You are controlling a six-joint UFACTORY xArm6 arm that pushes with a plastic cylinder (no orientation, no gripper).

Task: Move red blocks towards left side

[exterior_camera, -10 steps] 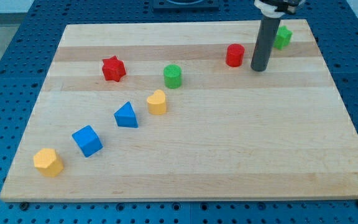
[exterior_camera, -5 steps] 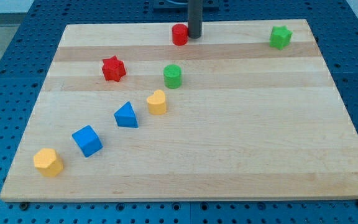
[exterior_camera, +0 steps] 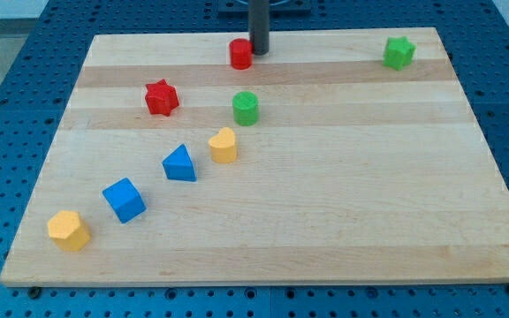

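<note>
A red cylinder [exterior_camera: 240, 54] stands near the board's top edge, left of centre-top. My tip [exterior_camera: 259, 52] touches its right side. A red star block [exterior_camera: 160, 97] lies lower and to the left, apart from the tip.
A green cylinder [exterior_camera: 246, 108] sits below the red cylinder. A green block [exterior_camera: 398, 53] is at the top right. A yellow block [exterior_camera: 224, 145], a blue triangle [exterior_camera: 179, 163], a blue cube [exterior_camera: 124, 200] and a yellow block [exterior_camera: 68, 230] run diagonally to the lower left on the wooden board [exterior_camera: 343, 203].
My tip has swept left along the board's top, pushing the red cylinder left and up from the right-centre to near the top edge. The other blocks have not moved.
</note>
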